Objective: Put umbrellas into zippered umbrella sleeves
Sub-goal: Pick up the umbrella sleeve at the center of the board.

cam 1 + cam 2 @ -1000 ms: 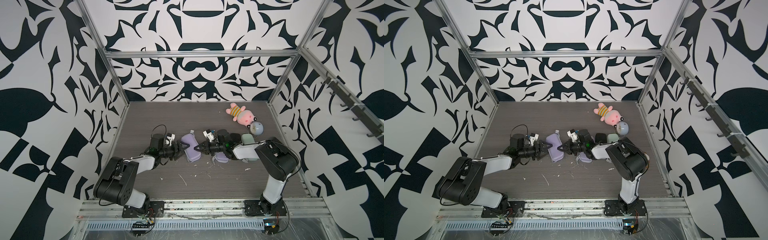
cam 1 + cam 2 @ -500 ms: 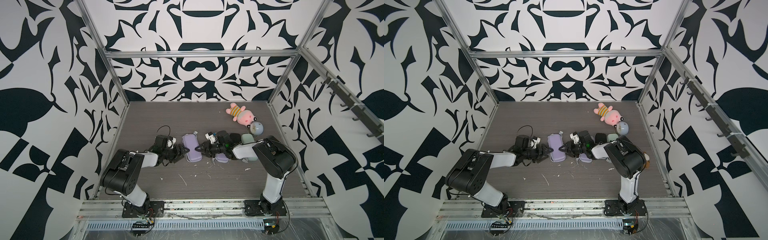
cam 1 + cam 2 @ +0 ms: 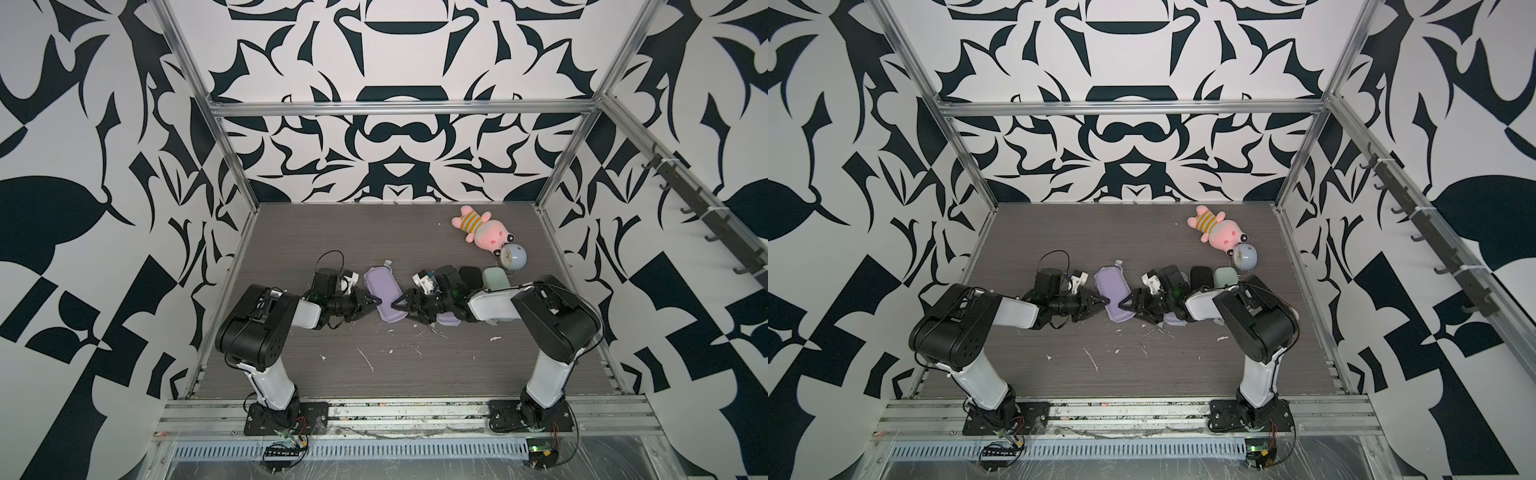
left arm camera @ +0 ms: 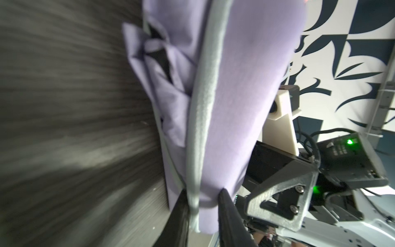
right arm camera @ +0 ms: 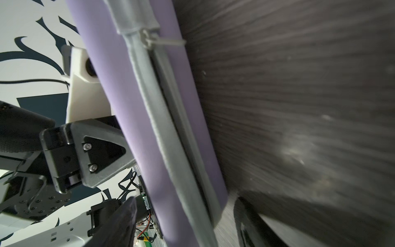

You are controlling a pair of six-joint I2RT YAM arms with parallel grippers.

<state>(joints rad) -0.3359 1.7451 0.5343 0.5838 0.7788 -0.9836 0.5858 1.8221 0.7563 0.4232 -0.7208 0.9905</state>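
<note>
While L gripper (image 3: 376, 300) pinches lilac sleeve (image 3: 382, 282) rim and R gripper (image 3: 398, 306) straddles it agape, holding nothing, bulging umbrella fabric (image 4: 162, 85) may jam zip closure.

Up high at the front, both top views stare down over the arm bases (image 3: 274, 415) at the whole grey table (image 3: 457, 374) and back wall (image 3: 395, 145), almost the same scene. Down low, the left wrist camera, jammed right against the lilac case (image 4: 245, 96), looks along it; the right wrist camera hugs that same case (image 5: 136, 128) from the opposite side, looking back.
</note>
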